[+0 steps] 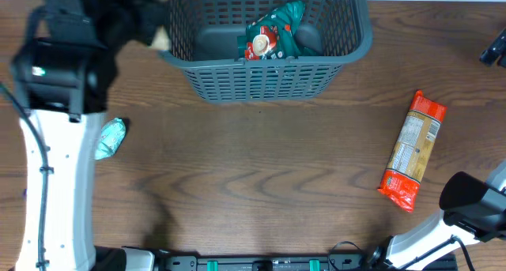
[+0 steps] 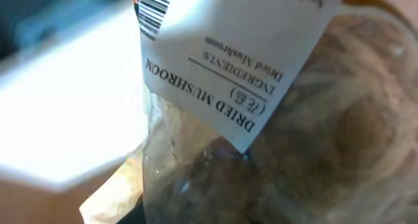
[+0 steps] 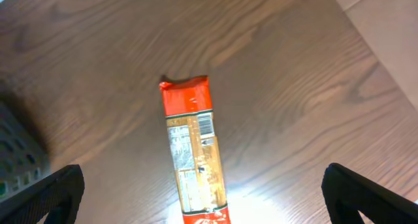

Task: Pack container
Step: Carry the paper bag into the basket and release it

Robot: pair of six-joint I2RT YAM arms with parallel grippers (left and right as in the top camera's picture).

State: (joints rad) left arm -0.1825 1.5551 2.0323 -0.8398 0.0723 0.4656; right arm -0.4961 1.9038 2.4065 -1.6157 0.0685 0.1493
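The dark grey lattice container (image 1: 261, 81) stands at the back middle of the table. A green packet (image 1: 273, 34) lies inside it. My left gripper (image 1: 154, 26) is at the container's left rim, shut on a clear bag of dried mushrooms (image 2: 294, 139) with a white label; the bag fills the left wrist view and hides the fingers. An orange pasta packet (image 1: 413, 151) lies flat on the right of the table. My right gripper (image 3: 202, 178) is open wide above the pasta packet (image 3: 192, 152), not touching it.
A small teal packet (image 1: 111, 137) lies on the table at the left, beside my left arm's white base (image 1: 55, 192). My right arm (image 1: 470, 200) reaches in from the front right corner. The wooden table (image 1: 253, 176) ends at a pale edge in the right wrist view (image 3: 385, 28).
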